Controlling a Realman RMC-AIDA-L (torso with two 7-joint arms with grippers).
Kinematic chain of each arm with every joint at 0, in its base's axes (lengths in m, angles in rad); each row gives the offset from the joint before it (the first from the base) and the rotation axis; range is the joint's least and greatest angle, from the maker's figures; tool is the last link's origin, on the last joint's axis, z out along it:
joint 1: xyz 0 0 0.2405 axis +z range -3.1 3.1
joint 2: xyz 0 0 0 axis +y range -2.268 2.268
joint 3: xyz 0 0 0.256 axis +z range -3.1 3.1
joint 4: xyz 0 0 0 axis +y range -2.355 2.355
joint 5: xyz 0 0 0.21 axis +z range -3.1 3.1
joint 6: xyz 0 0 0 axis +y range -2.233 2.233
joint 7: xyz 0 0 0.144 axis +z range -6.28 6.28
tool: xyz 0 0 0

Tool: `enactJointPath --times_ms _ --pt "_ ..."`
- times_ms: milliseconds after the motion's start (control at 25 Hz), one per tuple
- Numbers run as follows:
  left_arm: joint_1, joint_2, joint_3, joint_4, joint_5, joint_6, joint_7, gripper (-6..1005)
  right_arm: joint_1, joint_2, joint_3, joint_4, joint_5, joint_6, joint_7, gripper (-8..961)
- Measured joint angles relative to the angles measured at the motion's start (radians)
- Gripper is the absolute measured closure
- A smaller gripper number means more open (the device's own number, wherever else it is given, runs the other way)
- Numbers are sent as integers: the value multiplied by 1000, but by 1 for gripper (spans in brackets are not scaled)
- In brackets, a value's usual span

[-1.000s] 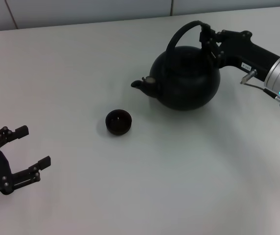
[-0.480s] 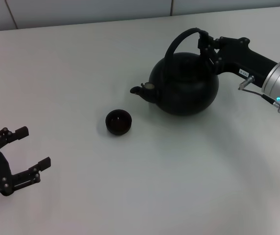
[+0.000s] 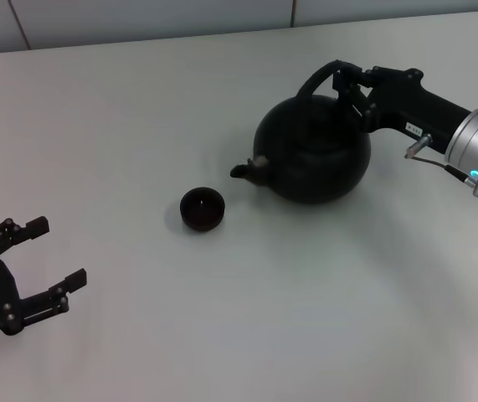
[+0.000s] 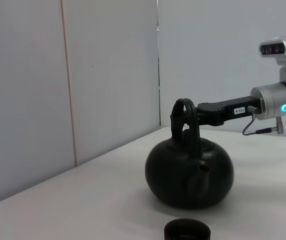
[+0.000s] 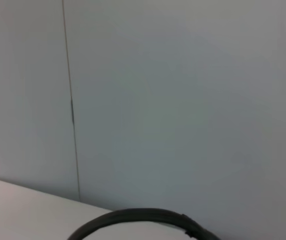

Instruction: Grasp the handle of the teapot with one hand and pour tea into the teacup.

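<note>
The round black teapot (image 3: pixel 314 155) stands upright with its short spout (image 3: pixel 245 170) pointing toward the small black teacup (image 3: pixel 202 208), a short gap between them. My right gripper (image 3: pixel 345 82) is shut on the teapot's arched handle (image 3: pixel 316 79) at its upper right part. In the left wrist view the teapot (image 4: pixel 189 172) faces the camera, the handle (image 4: pixel 185 111) held by the right gripper (image 4: pixel 193 112), and the teacup's rim (image 4: pixel 187 230) shows below. The right wrist view catches only the handle's arc (image 5: pixel 137 218). My left gripper (image 3: pixel 42 264) rests open at the near left.
The white table (image 3: pixel 222 318) spreads around everything. A pale wall panel (image 4: pixel 82 75) stands behind the table's far edge. The robot's right wrist camera (image 4: pixel 283 47) shows at the right in the left wrist view.
The right gripper has lowered the teapot onto the table: the handle dropped lower and the spout swung down and toward the teacup. The left gripper has not moved.
</note>
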Motion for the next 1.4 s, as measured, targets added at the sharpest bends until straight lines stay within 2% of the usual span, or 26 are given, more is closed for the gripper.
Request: enactJointPath --times_ms 160,560,760,840,960,1000,1080,1120,1240,1400 --pt "0 -1 0 3 0 0 -5 139 -3 -1 7 9 3 17 0 804" --pt "-2 -2 -1 5 0 3 -5 139 -22 -2 21 -4 15 -13 -2 358" --pt "-2 -2 -2 5 0 5 -6 139 -32 -2 11 -7 14 -28 -7 276" --pt "-2 -2 -2 5 0 5 -6 139 -56 -2 12 -10 12 -70 -29 243" --pt "0 -2 -1 5 0 6 -6 139 -148 -1 41 -24 20 -218 -54 194" --pt "0 -2 -1 5 0 6 -6 139 -148 -1 41 -24 20 -218 -54 177" --pt "2 -2 -2 4 -8 7 -7 139 -226 -1 92 -36 27 -329 -54 161" --pt "2 -2 -2 4 -8 7 -7 139 -226 -1 92 -36 27 -329 -54 161" --pt "3 -2 -3 0 -12 7 -7 140 -306 -2 168 -20 28 -385 -55 161" --pt "3 -1 -3 -1 -12 9 -7 140 -326 -4 178 -14 27 -421 -53 161"
